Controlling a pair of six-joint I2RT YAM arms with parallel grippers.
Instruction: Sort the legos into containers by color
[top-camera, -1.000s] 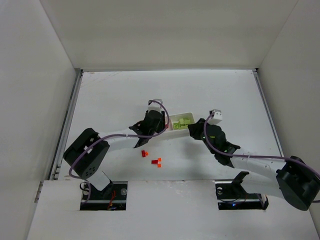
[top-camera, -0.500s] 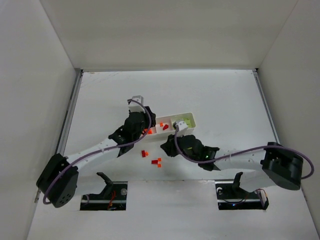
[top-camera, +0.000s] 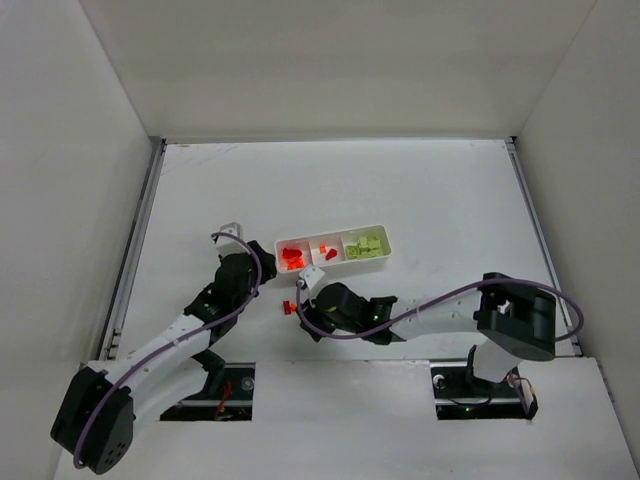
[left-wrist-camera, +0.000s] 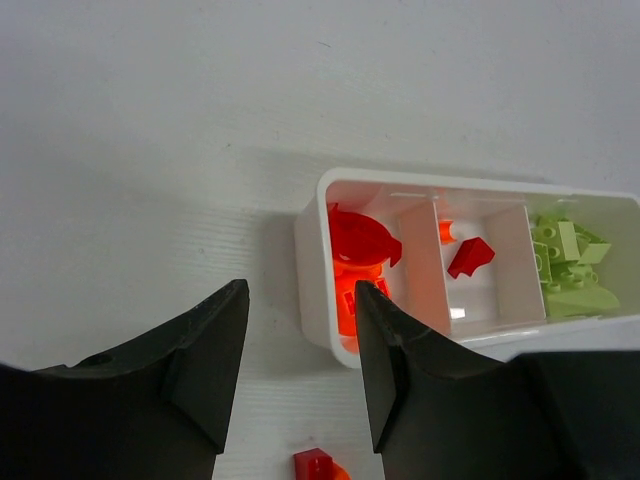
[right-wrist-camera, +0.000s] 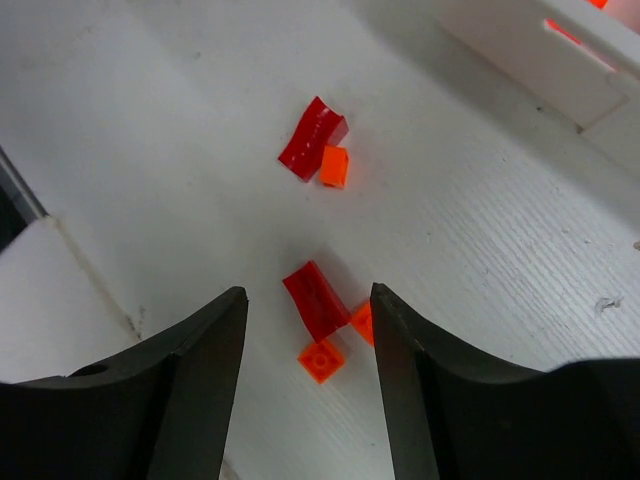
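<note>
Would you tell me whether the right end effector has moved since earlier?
Yes: the right end effector swung left and nearward, away from the tray.

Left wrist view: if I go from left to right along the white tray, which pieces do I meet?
Along the tray: red pieces in the first compartment → small orange piece → dark red piece, both in the middle compartment → pale green pieces in the last compartment.

White arms, black joints, purple cables — blunt black fingers.
</note>
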